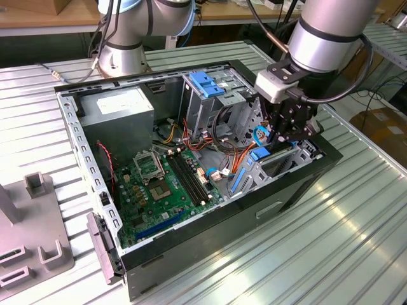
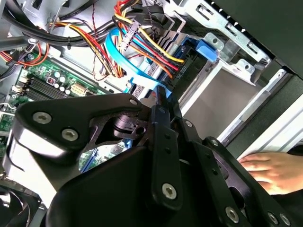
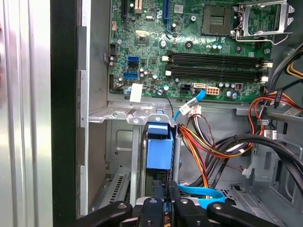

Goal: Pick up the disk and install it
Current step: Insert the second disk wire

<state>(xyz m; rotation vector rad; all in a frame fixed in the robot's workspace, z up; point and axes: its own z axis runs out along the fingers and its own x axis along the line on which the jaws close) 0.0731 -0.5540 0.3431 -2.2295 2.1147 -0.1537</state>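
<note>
Ribbed metal tabletop [image 1: 356, 229], wooden bench [image 1: 38, 16] behind, cardboard box [image 1: 385, 130] on floor

A ribbed metal table [image 1: 356, 235] carries the open computer case [image 1: 210, 241] and, seemingly, grey fixtures [image 1: 35, 235].

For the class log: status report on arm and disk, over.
Hand down inside case. Disk edge-on, just ahead of it. Orange cables close alongside.
</note>
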